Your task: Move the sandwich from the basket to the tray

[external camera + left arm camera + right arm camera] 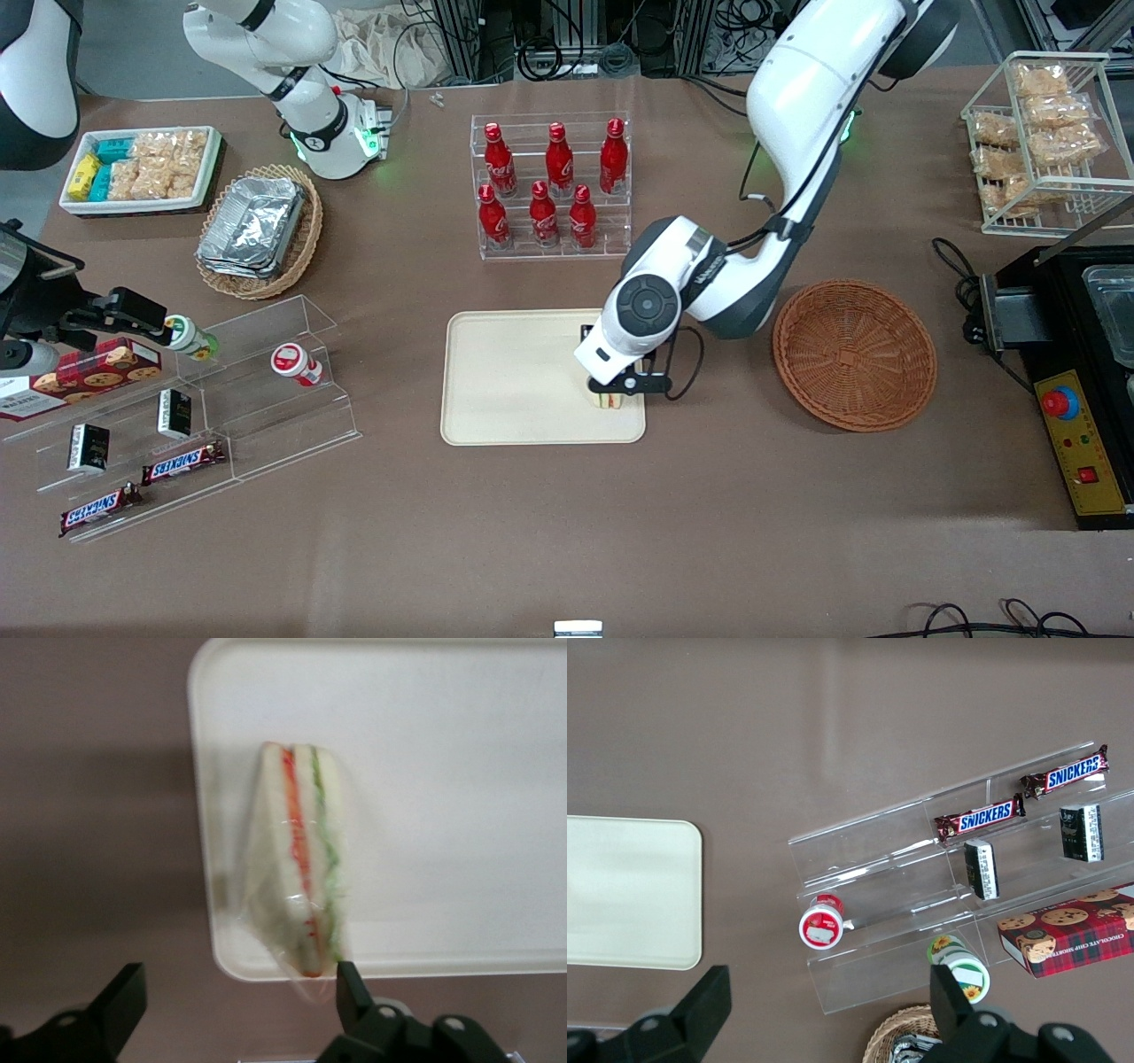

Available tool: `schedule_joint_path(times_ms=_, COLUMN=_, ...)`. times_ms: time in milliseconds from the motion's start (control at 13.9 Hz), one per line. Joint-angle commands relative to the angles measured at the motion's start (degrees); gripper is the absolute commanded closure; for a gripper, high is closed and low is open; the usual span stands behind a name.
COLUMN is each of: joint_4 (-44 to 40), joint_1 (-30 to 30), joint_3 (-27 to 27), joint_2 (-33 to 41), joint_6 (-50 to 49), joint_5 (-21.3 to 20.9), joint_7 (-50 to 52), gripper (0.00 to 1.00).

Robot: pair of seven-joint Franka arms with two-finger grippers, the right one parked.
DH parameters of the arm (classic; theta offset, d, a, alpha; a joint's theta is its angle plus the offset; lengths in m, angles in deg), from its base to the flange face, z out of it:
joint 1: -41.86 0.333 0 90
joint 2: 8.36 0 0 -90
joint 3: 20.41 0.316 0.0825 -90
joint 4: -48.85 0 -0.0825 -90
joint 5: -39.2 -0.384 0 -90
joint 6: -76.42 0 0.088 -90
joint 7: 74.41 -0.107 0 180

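The sandwich (297,859) sits in clear, glossy film on the smooth, matt plastic tray (505,381). The basket (855,354) is rough woven wicker. The gripper (239,1014) above the tray's edge has matt black plastic fingers (353,992), spread apart.

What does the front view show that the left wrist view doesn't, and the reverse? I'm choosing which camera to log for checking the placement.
Only the front view shows the basket, with no sandwich in it, the whole outline of the tray, and the working arm reaching over the tray's edge nearest the basket.

Only the left wrist view shows the sandwich's orange and green layers, its clear wrap, and the gripper open, its fingers apart and off the sandwich.

Both show the sandwich lying on the tray near a corner, with the gripper above it.
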Motion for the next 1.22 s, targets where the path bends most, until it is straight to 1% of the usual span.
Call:
schedule_joint_path(times_ms=0, joint_4=1.1, joint_1=3.8, joint_3=0.3, joint_2=6.8, joint_6=-7.3, joint_5=0.1, joint_7=0.4, gripper=0.01)
schedule_joint_path(times_ms=216, joint_4=1.0, joint_1=8.8, joint_3=0.3, joint_2=10.8, joint_6=-15.0, joint_5=-0.2, joint_7=-0.5, gripper=0.01)
schedule_joint_path(times_ms=288, joint_4=1.1, joint_1=10.3, joint_3=0.4, joint_2=12.1, joint_6=-16.2, joint_5=-0.8, joint_7=-0.5, gripper=0.01)
schedule_joint_path(times_ms=504, joint_4=1.3, joint_1=14.6, joint_3=0.4, joint_2=15.1, joint_6=-20.7, joint_5=-5.6, joint_7=-1.9, gripper=0.01)
schedule_joint_path(times_ms=576, joint_4=1.3, joint_1=16.8, joint_3=0.3, joint_2=16.1, joint_6=-22.0, joint_5=-5.9, joint_7=-4.9, gripper=0.01)
schedule_joint_path(times_ms=792, joint_4=1.3, joint_1=23.6, joint_3=0.3, joint_2=19.0, joint_6=-26.6, joint_5=-5.9, joint_7=-19.8, gripper=0.01)
schedule_joint_path(times_ms=936, joint_4=1.3, joint_1=27.1, joint_3=0.3, joint_2=20.8, joint_6=-26.9, joint_5=-5.9, joint_7=-23.3, gripper=0.01)
schedule_joint_path(times_ms=1152, joint_4=1.0, joint_1=30.6, joint_3=0.4, joint_2=22.5, joint_6=-26.7, joint_5=-6.0, joint_7=-25.2, gripper=0.01)
